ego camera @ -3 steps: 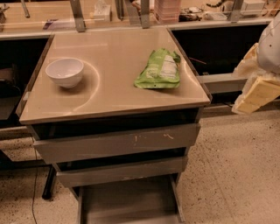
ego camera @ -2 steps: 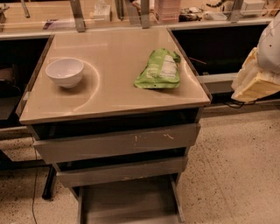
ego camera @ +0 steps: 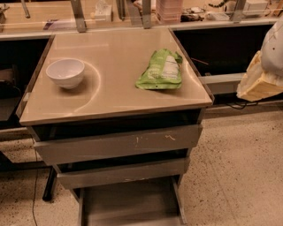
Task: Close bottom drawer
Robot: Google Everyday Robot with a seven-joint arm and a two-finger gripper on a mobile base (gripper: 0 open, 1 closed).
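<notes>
The bottom drawer (ego camera: 129, 204) stands pulled out at the foot of the cabinet, and its grey tray floor shows; its front edge is cut off by the frame's lower edge. Above it are the mid-sized drawer front (ego camera: 124, 173) and the widest drawer front (ego camera: 117, 145) with white scratch marks, both slightly ajar. My gripper (ego camera: 260, 79), a cream and white shape at the right edge, hangs well right of the cabinet at about the height of its top, far from the bottom drawer.
A white bowl (ego camera: 65, 73) and a green bag (ego camera: 161, 69) lie on the beige cabinet top (ego camera: 110, 99). Dark open bays flank the cabinet. A cluttered counter (ego camera: 177, 11) runs behind. Speckled floor (ego camera: 239, 176) lies to the right, and a cable (ego camera: 34, 194) to the left.
My gripper has stayed at about the same height at the right edge. The drawers, bowl and bag have not moved.
</notes>
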